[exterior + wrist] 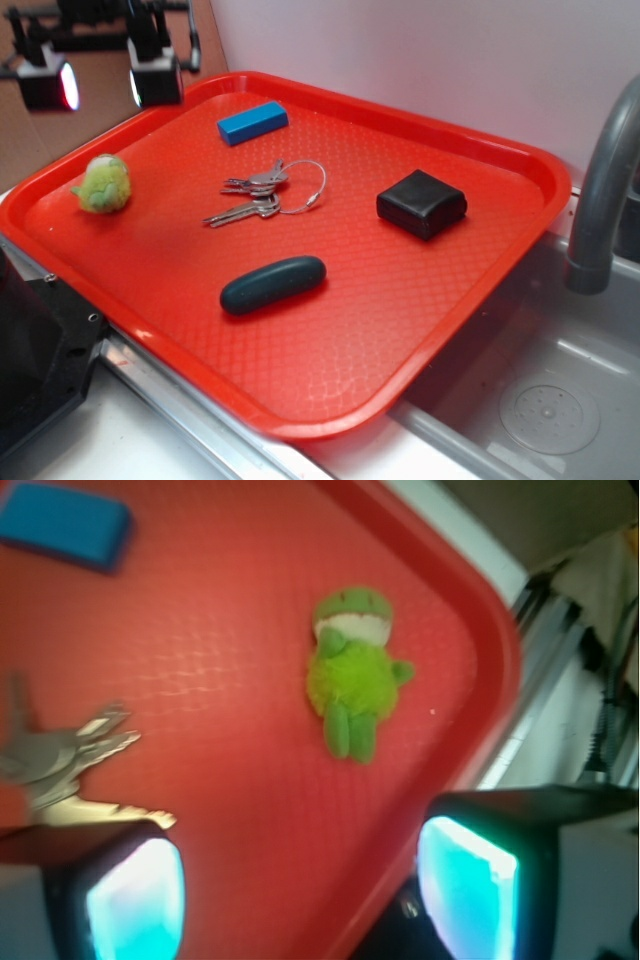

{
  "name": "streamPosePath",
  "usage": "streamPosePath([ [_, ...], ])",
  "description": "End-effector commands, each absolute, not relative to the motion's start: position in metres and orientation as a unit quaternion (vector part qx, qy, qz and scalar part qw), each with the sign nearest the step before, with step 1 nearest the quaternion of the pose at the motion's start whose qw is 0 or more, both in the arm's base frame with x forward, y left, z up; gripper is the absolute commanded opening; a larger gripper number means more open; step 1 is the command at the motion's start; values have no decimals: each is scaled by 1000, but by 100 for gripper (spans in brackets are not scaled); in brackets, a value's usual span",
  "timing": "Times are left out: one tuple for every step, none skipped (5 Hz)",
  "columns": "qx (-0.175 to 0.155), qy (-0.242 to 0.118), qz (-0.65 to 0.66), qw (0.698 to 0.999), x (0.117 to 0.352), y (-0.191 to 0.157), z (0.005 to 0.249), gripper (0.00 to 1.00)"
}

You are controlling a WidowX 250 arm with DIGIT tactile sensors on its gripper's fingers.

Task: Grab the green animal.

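Note:
The green animal is a small fuzzy lime-green plush lying near the left corner of the red tray. In the wrist view the green animal lies flat with its pale face toward the top, close to the tray's rim. My gripper hangs high above the tray's far left corner, well above and behind the plush. Its jaws stand wide apart with nothing between them; in the wrist view the gripper frames bare tray, the plush lying ahead of it.
A bunch of keys lies mid-tray, with a blue block behind it, a black box to the right and a dark teal capsule in front. A grey faucet and sink sit to the right.

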State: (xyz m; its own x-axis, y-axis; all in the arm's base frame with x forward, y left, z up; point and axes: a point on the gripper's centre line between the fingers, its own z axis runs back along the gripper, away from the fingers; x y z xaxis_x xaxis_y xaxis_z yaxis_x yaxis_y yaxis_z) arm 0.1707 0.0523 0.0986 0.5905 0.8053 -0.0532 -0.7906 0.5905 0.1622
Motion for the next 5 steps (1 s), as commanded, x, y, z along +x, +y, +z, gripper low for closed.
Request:
streamPosePath([
  [93, 71, 407, 906, 155, 82, 50, 100],
  [99, 75, 387, 914, 145, 100, 45, 100],
  [94, 81, 374, 919, 135, 113, 28, 100],
  [100, 66, 367, 922, 138, 113, 7, 100],
  [73, 48, 351, 932, 144, 114, -16, 0],
])
